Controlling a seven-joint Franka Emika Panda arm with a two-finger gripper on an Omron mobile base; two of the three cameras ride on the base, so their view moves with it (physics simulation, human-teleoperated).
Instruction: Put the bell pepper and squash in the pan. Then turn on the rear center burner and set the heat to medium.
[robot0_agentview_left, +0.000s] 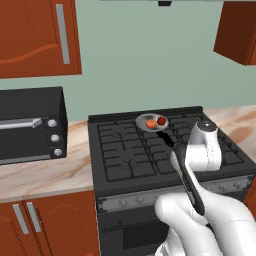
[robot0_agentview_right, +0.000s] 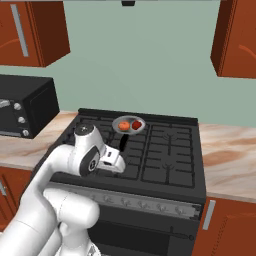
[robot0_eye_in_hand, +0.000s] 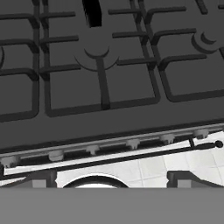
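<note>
- Your pan (robot0_agentview_left: 149, 121) sits at the back middle of the stove (robot0_agentview_left: 125, 155), over the rear center burner, its black handle (robot0_agentview_left: 165, 138) pointing toward the front edge. That is already the spot where it needs heat.
- Both vegetables lie inside the pan: the squash (robot0_agentview_left: 151, 124) on the left and the bell pepper (robot0_agentview_left: 161, 120) just beside it on the right, so close they look to be touching. The loading half of the job looks finished.
- Your tool (robot0_eye_in_hand: 112, 177) is spread wide and carries nothing; its two dark tips frame the front of the range in the hand view.
- The arm is held low over the stove's front edge, and the hand camera looks down onto the row of knobs (robot0_eye_in_hand: 132, 143) on the front panel. That suits the remaining step: picking the knob for the rear center burner.
- You cannot tell from here which knob drives that burner, so check before you turn it to medium.
</note>
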